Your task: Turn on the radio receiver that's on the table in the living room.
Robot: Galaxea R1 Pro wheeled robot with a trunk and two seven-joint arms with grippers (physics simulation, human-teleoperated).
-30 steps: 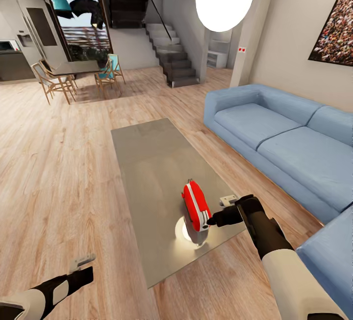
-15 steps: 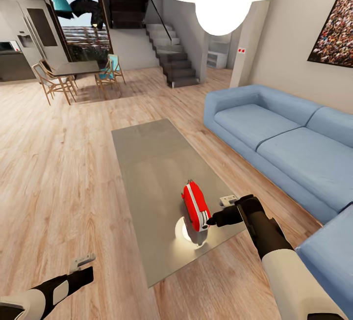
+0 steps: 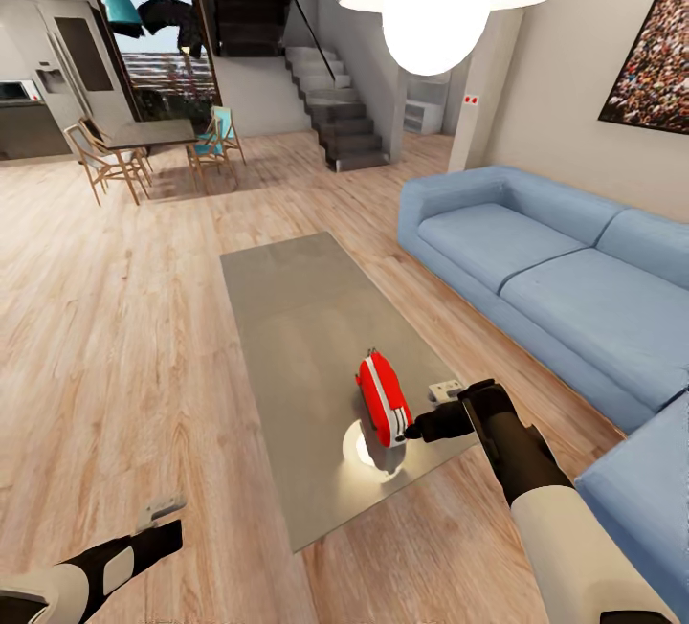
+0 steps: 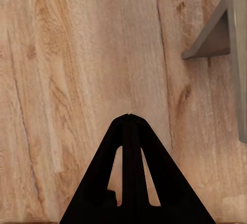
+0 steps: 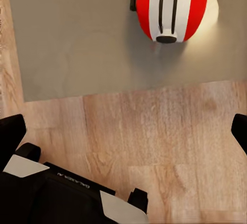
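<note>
Glossy grey worktop (image 3: 297,318) carries the radio (image 3: 383,401) near its close end, long axis along the worktop's length, right pincer (image 3: 413,433) right beside it, spread unclear, left pincer (image 4: 128,118) pinched closed above floor (image 4: 77,80).

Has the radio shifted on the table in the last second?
No. The radio sits at the same spot near the table's near right corner, over the same bright lamp reflection; only the camera view drifted slightly.

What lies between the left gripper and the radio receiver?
In the head view, bare wood floor and then bare table top lie between the left gripper and the radio receiver.
</note>
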